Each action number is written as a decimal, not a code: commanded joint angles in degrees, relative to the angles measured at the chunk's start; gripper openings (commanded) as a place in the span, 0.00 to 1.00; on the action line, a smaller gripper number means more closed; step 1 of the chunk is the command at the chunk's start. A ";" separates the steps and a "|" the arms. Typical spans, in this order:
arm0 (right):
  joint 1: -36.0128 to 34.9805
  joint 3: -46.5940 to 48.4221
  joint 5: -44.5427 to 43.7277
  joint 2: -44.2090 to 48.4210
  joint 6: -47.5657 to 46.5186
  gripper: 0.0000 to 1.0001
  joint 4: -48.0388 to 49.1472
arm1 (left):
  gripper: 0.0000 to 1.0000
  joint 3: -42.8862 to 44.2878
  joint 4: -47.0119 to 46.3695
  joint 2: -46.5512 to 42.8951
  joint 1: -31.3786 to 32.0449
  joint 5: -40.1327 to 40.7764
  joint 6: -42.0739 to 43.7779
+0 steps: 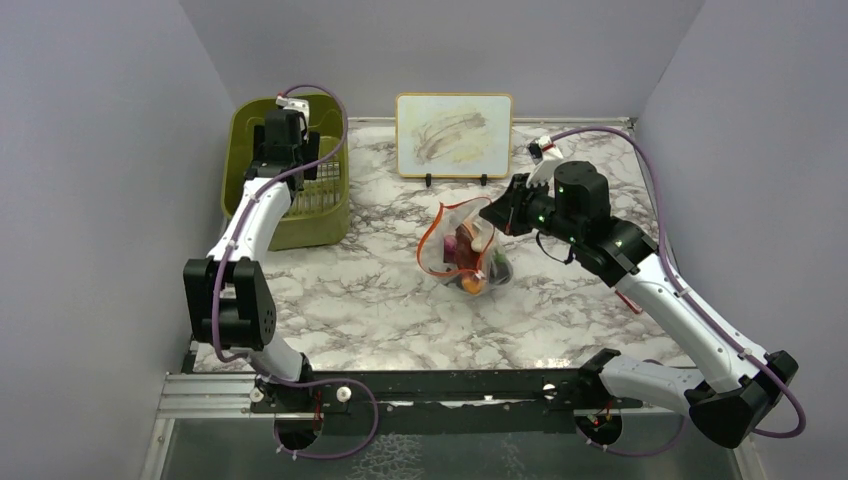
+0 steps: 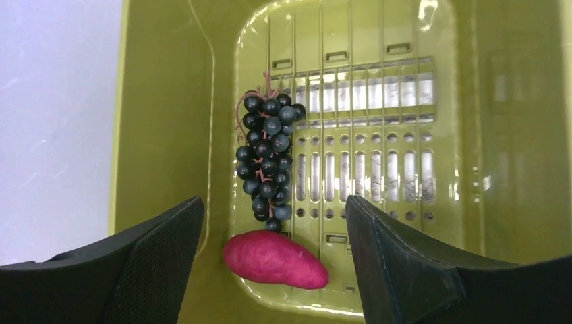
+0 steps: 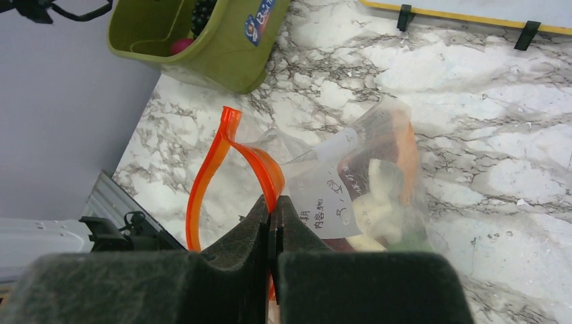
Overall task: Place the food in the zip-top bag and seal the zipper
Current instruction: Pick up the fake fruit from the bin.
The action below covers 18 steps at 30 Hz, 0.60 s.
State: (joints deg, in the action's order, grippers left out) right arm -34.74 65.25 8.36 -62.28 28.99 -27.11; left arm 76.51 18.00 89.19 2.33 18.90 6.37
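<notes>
Olive-green bin; grapes dark, perhaps purple-black; magenta piece; orange-red zipper; grey-veined white marble table.

White-and-grey marbled table, three things resting on it.

An olive-green plastic bin stands in the upper left of the top view, close against the left wall. A yellow-framed whiteboard, smeared with brownish marks, is propped upright on two small black feet at the top centre, along the back edge. The clear zip-top bag sits near the middle of the frame, its lower end on the marble and its mouth lifted off the surface, with the orange-red zipper gaping in a loop. The bag lies well apart from both bin and board.
</notes>
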 commanded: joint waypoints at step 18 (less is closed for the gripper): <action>0.20 1.94 -2.31 2.90 -0.07 0.01 -3.02 | 0.61 22.07 -2.44 28.79 -10.51 -10.29 -4.24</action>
State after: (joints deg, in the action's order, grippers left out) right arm -34.74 64.53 8.86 -60.62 29.23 -29.82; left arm 95.26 16.21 114.59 -6.98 12.56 4.10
